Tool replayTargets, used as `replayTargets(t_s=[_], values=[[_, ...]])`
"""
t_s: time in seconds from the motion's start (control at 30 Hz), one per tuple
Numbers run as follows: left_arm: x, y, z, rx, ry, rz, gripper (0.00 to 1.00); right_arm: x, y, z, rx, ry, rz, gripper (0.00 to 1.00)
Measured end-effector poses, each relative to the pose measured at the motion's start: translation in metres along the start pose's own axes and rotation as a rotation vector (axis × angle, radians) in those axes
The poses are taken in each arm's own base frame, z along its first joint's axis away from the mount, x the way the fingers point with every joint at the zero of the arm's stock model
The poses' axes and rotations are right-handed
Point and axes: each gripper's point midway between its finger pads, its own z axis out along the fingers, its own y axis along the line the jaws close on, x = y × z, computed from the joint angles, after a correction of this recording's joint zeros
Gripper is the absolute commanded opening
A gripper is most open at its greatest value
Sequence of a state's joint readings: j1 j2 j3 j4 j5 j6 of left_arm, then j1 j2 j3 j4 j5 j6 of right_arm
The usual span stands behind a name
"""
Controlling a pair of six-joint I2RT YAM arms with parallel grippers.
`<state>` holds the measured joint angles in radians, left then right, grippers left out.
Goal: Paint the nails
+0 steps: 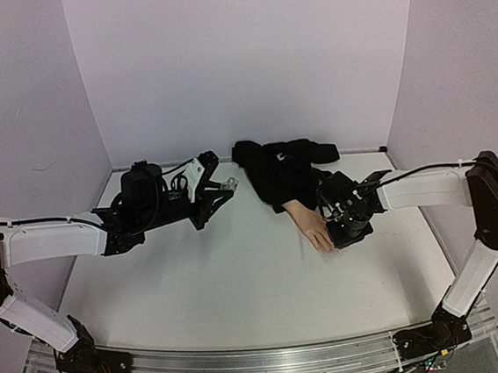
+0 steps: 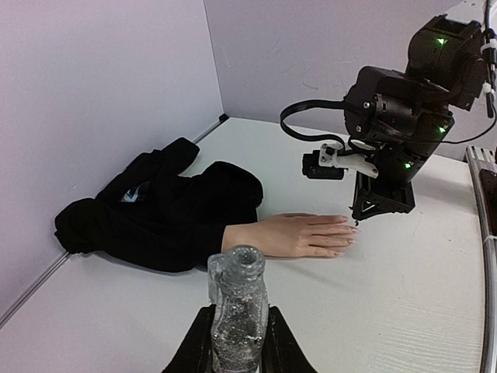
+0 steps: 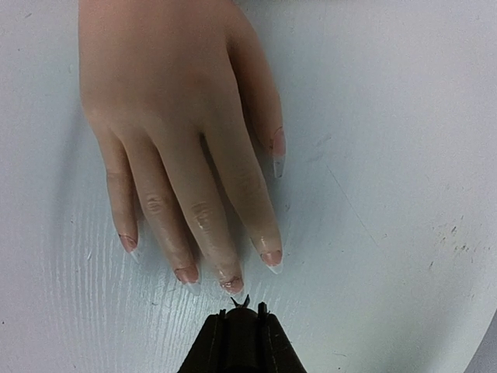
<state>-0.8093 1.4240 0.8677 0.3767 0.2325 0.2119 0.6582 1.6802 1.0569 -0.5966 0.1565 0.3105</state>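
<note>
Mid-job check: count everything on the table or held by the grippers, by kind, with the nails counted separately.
mannequin hand: 1
nails: 5
black sleeve: 1
glitter bottle: 1
brush: 1
Total: 9

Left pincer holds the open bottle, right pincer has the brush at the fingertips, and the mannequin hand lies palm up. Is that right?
Not quite: the mannequin hand lies palm down, with its back and the nails facing up, as the right wrist view shows. The rest holds.
</note>
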Motion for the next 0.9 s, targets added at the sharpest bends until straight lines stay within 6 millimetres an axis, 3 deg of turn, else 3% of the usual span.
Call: replayTargets(t_s=[0.9], values=[[0.0,0.0,0.0,-0.001,0.0,0.0,0.0,-0.002,0.005,0.015,0.009,0.025,-0.021,0.0]])
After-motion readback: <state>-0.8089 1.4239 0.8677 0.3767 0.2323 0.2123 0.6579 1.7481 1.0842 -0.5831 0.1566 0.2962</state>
